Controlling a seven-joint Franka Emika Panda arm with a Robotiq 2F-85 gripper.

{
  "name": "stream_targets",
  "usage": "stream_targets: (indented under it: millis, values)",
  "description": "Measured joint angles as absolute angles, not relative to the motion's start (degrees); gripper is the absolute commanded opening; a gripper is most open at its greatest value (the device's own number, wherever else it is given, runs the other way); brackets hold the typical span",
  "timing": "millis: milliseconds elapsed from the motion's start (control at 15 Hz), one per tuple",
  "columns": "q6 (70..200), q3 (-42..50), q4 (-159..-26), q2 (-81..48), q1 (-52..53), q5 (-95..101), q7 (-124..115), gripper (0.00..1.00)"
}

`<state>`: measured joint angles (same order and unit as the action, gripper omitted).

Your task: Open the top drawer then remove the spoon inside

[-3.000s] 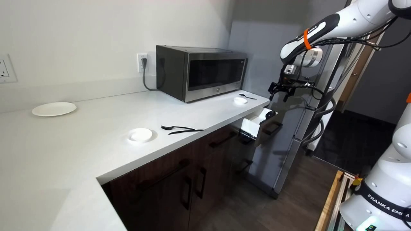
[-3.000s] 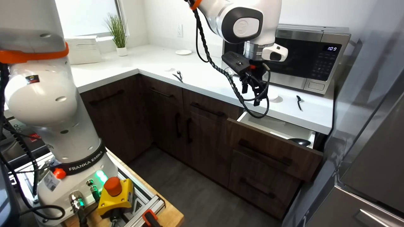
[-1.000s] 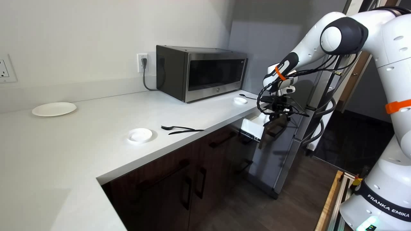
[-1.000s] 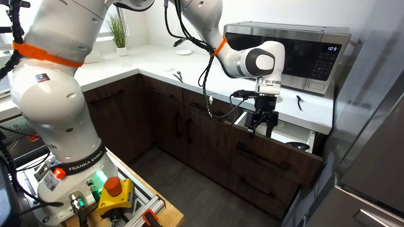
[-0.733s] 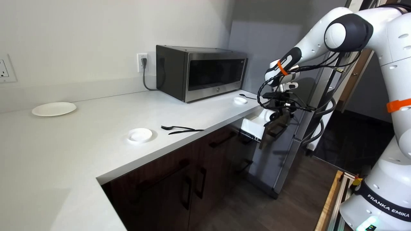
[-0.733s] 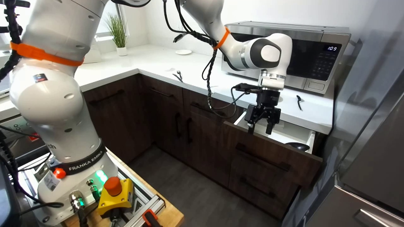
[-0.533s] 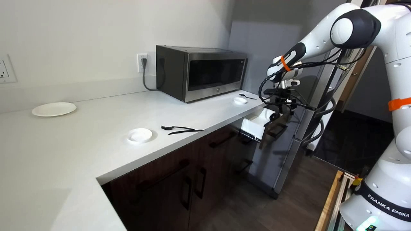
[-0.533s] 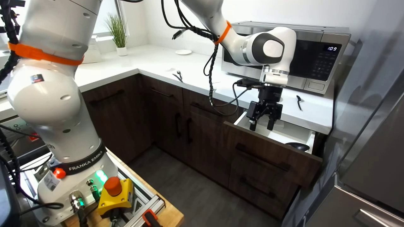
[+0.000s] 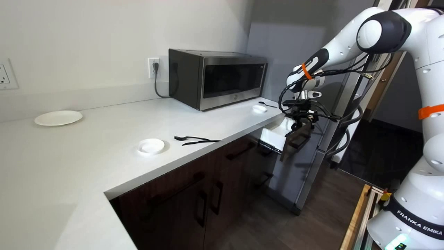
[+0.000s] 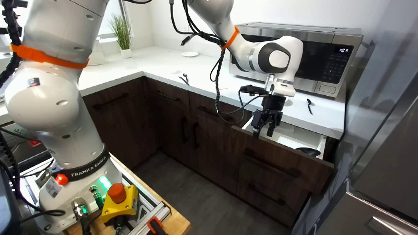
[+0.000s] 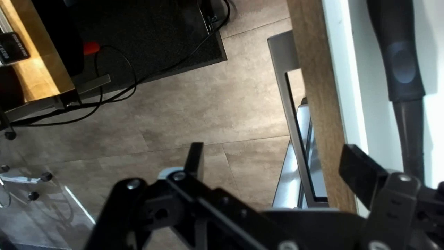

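Observation:
The top drawer (image 10: 284,156) is pulled open below the counter; its white inside also shows in an exterior view (image 9: 271,139). The spoon lies inside: its black bowl (image 10: 308,151) shows at the drawer's far end, and its thick dark handle (image 11: 402,69) shows at the right of the wrist view. My gripper (image 10: 263,132) points down over the left part of the drawer, near its front panel. In the wrist view the gripper (image 11: 272,154) is open and empty, its fingers on either side of the drawer's wooden front edge. It is apart from the spoon's visible part.
A bar handle (image 11: 293,114) sticks out from the drawer front. The counter edge (image 10: 313,125) overhangs the drawer's back. A microwave (image 10: 326,62), a small dark utensil (image 10: 309,106) and a small white dish (image 9: 259,109) stand on the counter. The grey fridge (image 10: 378,195) is close at right.
Over three seconds my gripper has come down from above the counter to the drawer, which sits slightly further out. In the last half second it has shifted slightly away from the spoon's bowl.

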<state>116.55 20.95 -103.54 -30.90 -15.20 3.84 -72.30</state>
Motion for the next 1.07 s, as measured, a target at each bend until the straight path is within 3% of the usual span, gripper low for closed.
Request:
stream_targets:
  millis: [1067]
  values:
    - [116.6, 19.3, -103.2, -32.7, -13.9, 3.6, -71.6, 1.0]
